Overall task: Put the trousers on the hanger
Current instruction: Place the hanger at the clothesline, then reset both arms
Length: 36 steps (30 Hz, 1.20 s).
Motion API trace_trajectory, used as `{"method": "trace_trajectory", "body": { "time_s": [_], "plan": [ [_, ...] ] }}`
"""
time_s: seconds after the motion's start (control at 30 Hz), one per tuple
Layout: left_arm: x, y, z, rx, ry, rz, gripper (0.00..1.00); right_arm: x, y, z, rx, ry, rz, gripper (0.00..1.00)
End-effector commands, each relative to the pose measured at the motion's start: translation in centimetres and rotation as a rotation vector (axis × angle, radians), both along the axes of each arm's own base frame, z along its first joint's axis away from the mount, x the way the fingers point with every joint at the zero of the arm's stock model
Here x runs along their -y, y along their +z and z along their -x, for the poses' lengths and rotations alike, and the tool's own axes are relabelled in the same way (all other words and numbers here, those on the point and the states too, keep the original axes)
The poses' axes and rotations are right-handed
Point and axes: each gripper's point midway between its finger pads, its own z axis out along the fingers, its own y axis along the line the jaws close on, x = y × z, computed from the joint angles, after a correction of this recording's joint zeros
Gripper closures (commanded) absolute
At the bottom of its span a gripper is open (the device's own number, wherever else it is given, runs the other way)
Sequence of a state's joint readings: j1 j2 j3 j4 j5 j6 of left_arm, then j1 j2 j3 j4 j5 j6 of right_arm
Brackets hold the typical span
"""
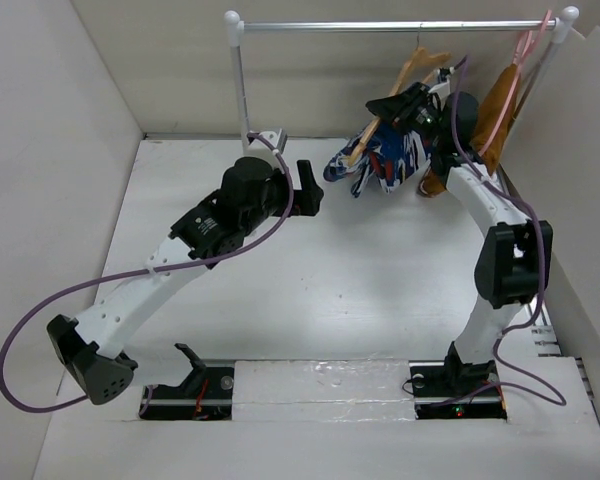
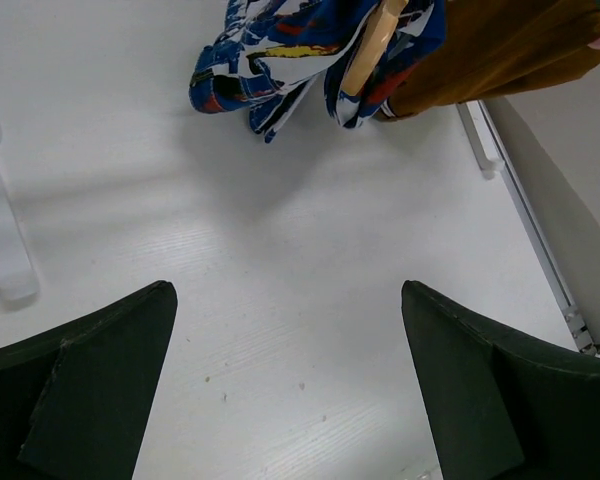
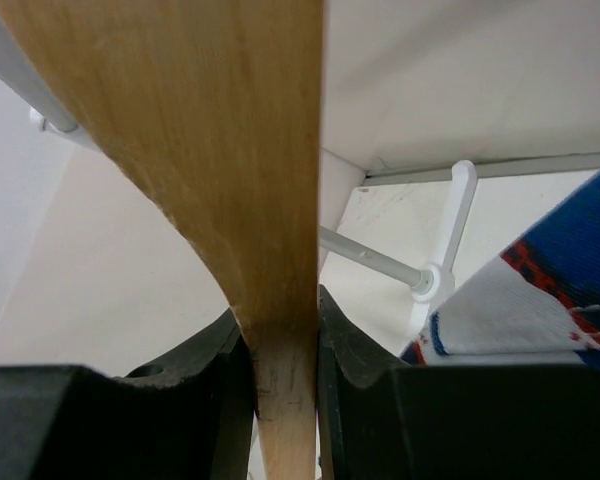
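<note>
Firmly, the right claw (image 3: 283, 375) pinches the smooth wooden hanger (image 3: 210, 150) among soft streaky trousers (image 1: 388, 162); left claw (image 2: 288, 310) gapes.

Top external: set high above and behind the arm bases, faced forward and down; the whole table (image 1: 310, 290) and the rail (image 1: 400, 25) are taken in from afar.
Left wrist: faced down on the table from some height, the left gripper (image 2: 288, 292) framed at the bottom edge.
Right wrist: held very close to the hanger (image 3: 230, 150), which is framed between the fingers of the right gripper (image 3: 285, 340) and fills much of the view.
Shared: the trousers (image 2: 280, 50) and the hanger are shown in all three views.
</note>
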State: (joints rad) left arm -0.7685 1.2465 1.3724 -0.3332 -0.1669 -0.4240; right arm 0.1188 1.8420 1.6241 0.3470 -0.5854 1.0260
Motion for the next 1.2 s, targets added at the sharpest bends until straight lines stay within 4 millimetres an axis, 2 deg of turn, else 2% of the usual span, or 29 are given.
{"method": "trace_trajectory", "body": {
  "time_s": [0.0, 0.07, 0.13, 0.17, 0.27, 0.3, 0.33, 0.37, 0.4, 0.47, 0.5, 0.53, 0.63, 0.67, 0.7, 0.73, 0.77, 0.8, 0.87, 0.97, 1.0, 1.03, 1.07, 1.1, 1.13, 1.17],
  "plan": [
    [0.4, 0.0, 0.1, 0.009, -0.013, 0.032, 0.09, 1.8, 7.1, 3.1, 0.285, -0.038, -0.029, 1.00],
    [0.7, -0.5, 0.0, -0.003, -0.016, 0.028, 0.10, 2.4, 6.4, 3.3, 0.271, -0.049, -0.023, 0.99],
    [0.9, -1.2, 0.0, -0.015, -0.021, 0.028, 0.11, 3.0, 4.7, 3.1, 0.238, -0.068, -0.008, 0.93],
    [1.1, -1.5, -0.1, -0.021, -0.023, 0.027, 0.11, 3.5, 4.5, 3.0, 0.234, -0.082, -0.003, 0.79],
    [1.1, -2.1, -0.2, -0.038, -0.008, 0.030, 0.12, 4.7, 3.9, 3.1, 0.220, -0.109, 0.032, 0.56],
    [1.1, -2.2, -0.3, -0.039, -0.003, 0.035, 0.13, 4.8, 3.6, 3.3, 0.207, -0.113, 0.071, 0.52],
    [1.0, -2.2, -0.5, -0.039, 0.011, 0.035, 0.13, 5.3, 4.3, 3.4, 0.214, -0.126, 0.094, 0.51],
    [1.0, -2.1, -0.6, -0.040, 0.019, 0.043, 0.01, 5.8, 4.5, 3.4, 0.216, -0.132, 0.128, 0.18],
    [1.0, -1.8, -0.6, -0.034, 0.020, 0.048, 0.01, 5.9, 3.3, 3.4, 0.186, -0.131, 0.188, 0.00],
    [0.8, -1.3, -0.9, -0.024, 0.042, 0.056, 0.01, 6.5, 4.7, 3.8, 0.218, -0.146, 0.228, 0.00],
    [0.8, -1.0, -1.1, -0.017, 0.046, 0.056, 0.01, 6.8, 4.6, 4.0, 0.221, -0.165, 0.266, 0.00],
    [0.6, -0.7, -1.3, -0.010, 0.057, 0.053, 0.01, 7.1, 5.6, 4.9, 0.244, -0.186, 0.287, 0.00],
    [0.8, 0.2, -1.5, 0.002, 0.050, 0.042, 0.01, 9.6, 6.5, 5.5, 0.253, -0.298, 0.378, 0.00],
    [1.0, 0.4, -1.5, 0.003, 0.040, 0.039, 0.01, 10.3, 8.2, 6.6, 0.288, -0.348, 0.396, 0.00],
    [0.4, 1.3, -2.1, 0.009, 0.058, 0.059, 0.01, 11.6, 8.4, 7.0, 0.297, -0.388, 0.434, 0.00],
    [0.4, 1.7, -2.1, 0.005, 0.044, 0.079, 0.01, 11.8, 8.8, 7.5, 0.308, -0.401, 0.446, 0.00],
    [0.0, 2.6, -2.4, 0.012, 0.048, 0.111, 0.01, 13.0, 10.0, 8.5, 0.330, -0.447, 0.459, 0.00],
    [-1.3, 3.1, -3.4, 0.009, 0.086, 0.144, 0.01, 13.8, 10.2, 9.1, 0.344, -0.474, 0.486, 0.00],
    [-2.3, 4.4, -3.5, 0.018, 0.077, 0.203, 0.01, 14.3, 11.4, 11.3, 0.380, -0.494, 0.519, 0.00],
    [-5.1, 4.2, -4.2, 0.013, 0.134, 0.202, 0.01, 14.3, 9.6, 13.4, 0.367, -0.482, 0.593, 0.00],
    [-5.7, 2.7, -4.2, -0.019, 0.158, 0.174, 0.01, 14.2, 9.7, 15.2, 0.384, -0.480, 0.618, 0.00],
    [-6.4, 2.0, -4.2, -0.028, 0.188, 0.156, 0.01, 13.6, 7.1, 15.6, 0.341, -0.447, 0.632, 0.00],
    [-6.8, 1.5, -3.8, -0.034, 0.199, 0.146, 0.01, 13.3, 6.1, 16.4, 0.335, -0.434, 0.644, 0.00],
    [-7.5, -0.6, -3.0, -0.073, 0.217, 0.123, 0.01, 12.4, 2.7, 18.7, 0.303, -0.388, 0.681, 0.00],
    [-7.5, -2.5, -2.6, -0.109, 0.213, 0.107, 0.01, 12.5, 1.8, 20.3, 0.294, -0.386, 0.708, 0.00],
    [-7.6, -2.1, -2.4, -0.099, 0.212, 0.114, 0.01, 12.5, 1.8, 20.3, 0.294, -0.386, 0.708, 0.00]
  ]
}}
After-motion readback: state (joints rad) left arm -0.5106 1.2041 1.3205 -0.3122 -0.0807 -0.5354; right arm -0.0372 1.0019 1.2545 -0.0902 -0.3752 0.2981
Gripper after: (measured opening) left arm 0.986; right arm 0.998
